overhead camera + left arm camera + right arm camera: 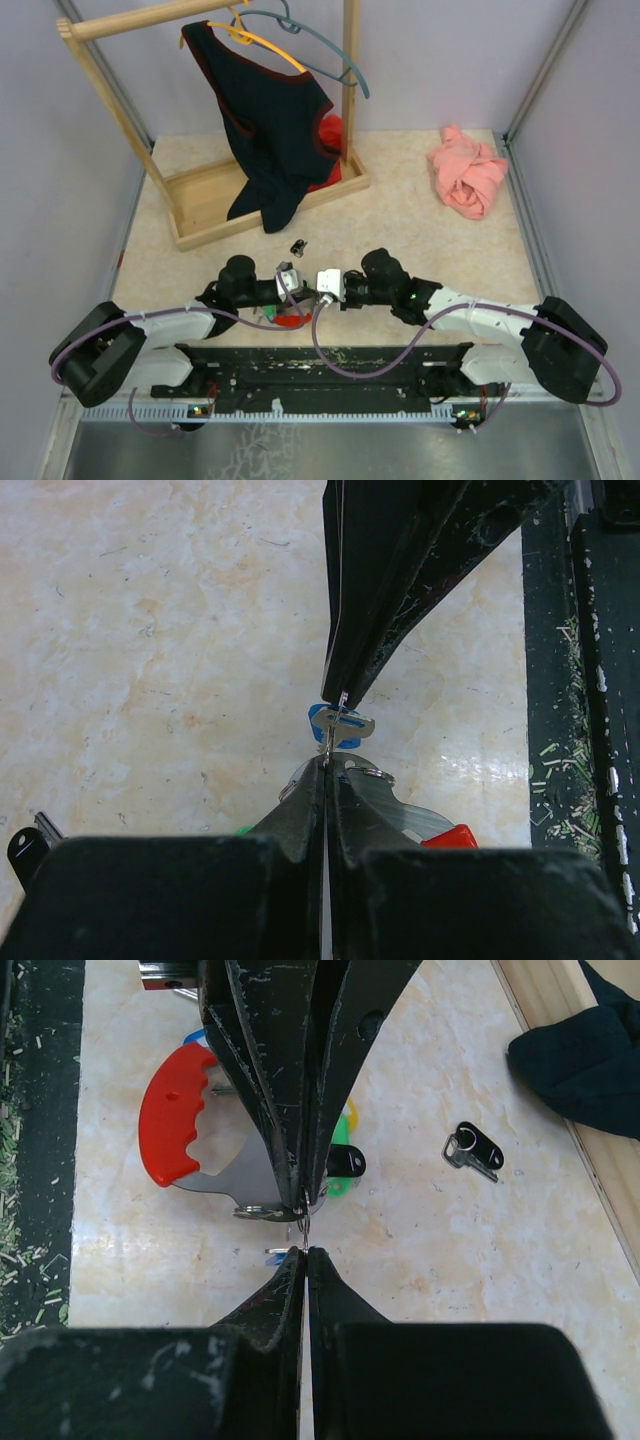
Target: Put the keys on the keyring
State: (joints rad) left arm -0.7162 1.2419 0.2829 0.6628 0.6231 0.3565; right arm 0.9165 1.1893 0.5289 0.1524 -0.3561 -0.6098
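Bench (420,240) with a pale marbled top, seen from above, two arms bolted at its near edge. The left arm (170,325) and right arm (480,315) reach inward, and their jaws meet tip to tip near the front centre. A small black key (298,245) lies just beyond them. Farther back stands a wooden rack (215,205) with a dark garment (270,130) hanging from it. A pink cloth (468,172) is bunched at the far right.

Left wrist view: the left jaws are pressed together, pinching a thin wire keyring (329,742) at their tip. The right jaws come in from the top of the view, also closed, and nip the same wire. A blue-headed key (341,723) sits across the wire between the two tips. A red-handled silver piece (452,837) lies just beside the left jaws (what it is, I cannot tell).

Right wrist view: both pairs of jaws are closed and face each other, with the keyring's loop between their tips. Behind the left jaws lie the red-handled piece and a green key (348,1130). The black key lies well apart, to the right, near the rack's base
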